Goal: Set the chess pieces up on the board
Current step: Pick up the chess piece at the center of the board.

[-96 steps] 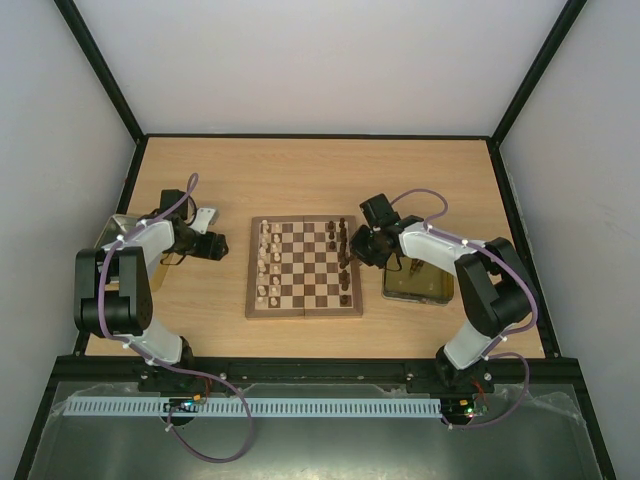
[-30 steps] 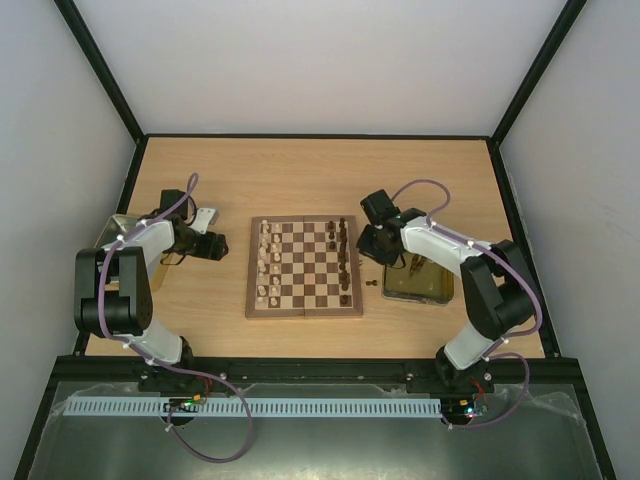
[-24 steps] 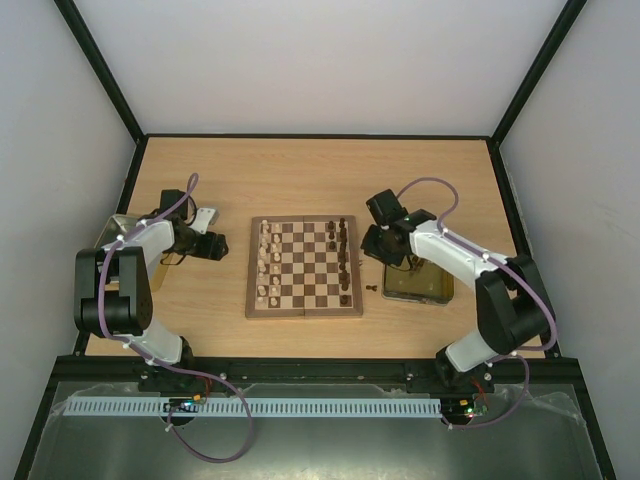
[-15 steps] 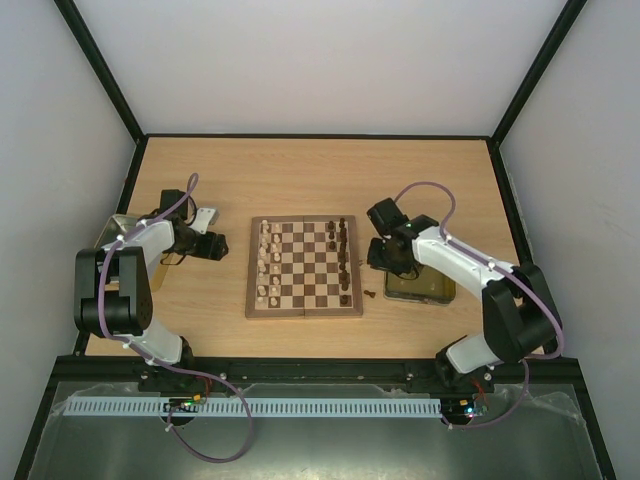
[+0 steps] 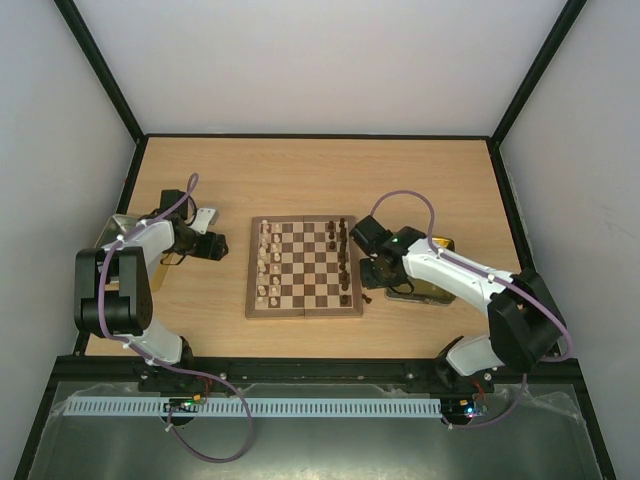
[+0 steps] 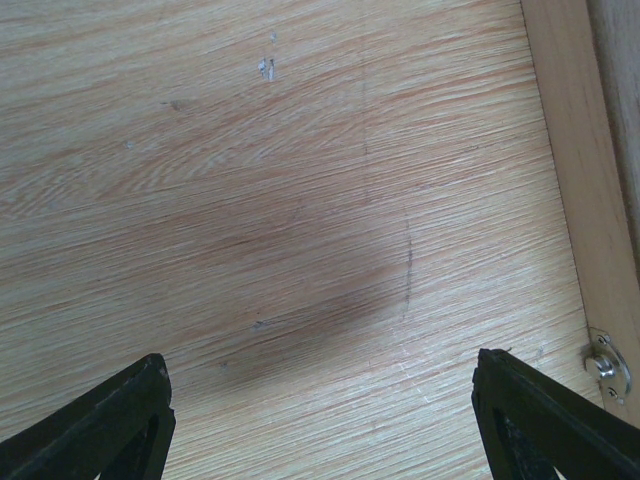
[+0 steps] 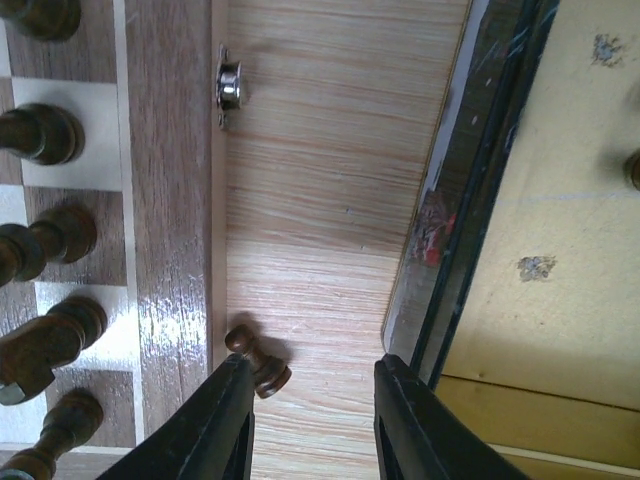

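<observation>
The board (image 5: 304, 266) lies mid-table, with cream chess pieces (image 5: 264, 260) along its left side and dark brown pieces (image 5: 343, 258) along its right. One dark brown pawn (image 7: 257, 361) lies on its side on the table against the board's right border (image 7: 175, 200); it also shows in the top view (image 5: 366, 296). My right gripper (image 7: 315, 395) is open just above the table, its left finger (image 7: 222, 420) touching or overlapping the pawn. My left gripper (image 6: 320, 420) is open and empty over bare table left of the board (image 6: 575, 180).
A yellow-gold tray (image 5: 425, 285) sits right of the board under my right arm; its dark rim (image 7: 470, 190) runs close to my right finger. A dull tin (image 5: 115, 232) stands at the far left. A metal clasp (image 7: 230, 88) sticks out of the board's edge.
My right gripper has moved from beside the board's far right side toward the near edge and over to the fallen pawn. The left arm has not moved.
</observation>
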Tool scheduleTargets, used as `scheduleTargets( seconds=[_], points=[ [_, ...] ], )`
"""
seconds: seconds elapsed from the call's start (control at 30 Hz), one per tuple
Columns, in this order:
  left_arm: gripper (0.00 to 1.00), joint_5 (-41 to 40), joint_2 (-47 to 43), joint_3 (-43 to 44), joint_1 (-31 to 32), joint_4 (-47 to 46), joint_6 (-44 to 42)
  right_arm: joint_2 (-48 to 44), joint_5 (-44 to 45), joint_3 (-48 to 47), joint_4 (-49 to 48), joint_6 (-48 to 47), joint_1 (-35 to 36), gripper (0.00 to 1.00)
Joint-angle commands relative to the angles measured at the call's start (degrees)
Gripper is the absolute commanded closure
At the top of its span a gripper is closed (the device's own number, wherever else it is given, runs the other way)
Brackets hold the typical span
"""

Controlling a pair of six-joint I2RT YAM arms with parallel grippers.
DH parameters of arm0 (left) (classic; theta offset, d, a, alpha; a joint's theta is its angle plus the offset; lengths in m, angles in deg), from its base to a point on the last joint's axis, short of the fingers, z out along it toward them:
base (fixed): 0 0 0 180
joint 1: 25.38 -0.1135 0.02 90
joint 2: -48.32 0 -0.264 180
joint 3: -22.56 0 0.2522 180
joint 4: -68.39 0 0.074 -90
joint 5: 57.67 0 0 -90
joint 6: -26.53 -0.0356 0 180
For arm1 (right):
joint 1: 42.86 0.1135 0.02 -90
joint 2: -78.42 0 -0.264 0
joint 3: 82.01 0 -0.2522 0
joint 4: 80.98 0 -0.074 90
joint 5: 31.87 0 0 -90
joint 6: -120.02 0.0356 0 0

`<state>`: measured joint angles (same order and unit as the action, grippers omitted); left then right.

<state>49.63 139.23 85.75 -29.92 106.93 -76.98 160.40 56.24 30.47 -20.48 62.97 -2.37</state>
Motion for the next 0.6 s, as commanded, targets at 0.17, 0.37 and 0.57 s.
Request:
scheduleTargets(
  seconds=[0.17,0.37,0.57],
  points=[
    [0.18,-0.01,-0.47,0.42,-0.12,0.98,-0.63,0.51,-3.74,5.06,-2.32,1.23,0.94,0.68],
    [0.18,0.1,-0.39,0.4,-0.12,1.04,-0.63,2.37,-3.78,5.9,-4.99,1.57,0.96,0.69],
    [0.18,0.02,-0.39,0.28,-0.12,0.98,-0.62,4.85,-3.98,4.83,-6.35,1.1,0.96,0.69]
  ],
)
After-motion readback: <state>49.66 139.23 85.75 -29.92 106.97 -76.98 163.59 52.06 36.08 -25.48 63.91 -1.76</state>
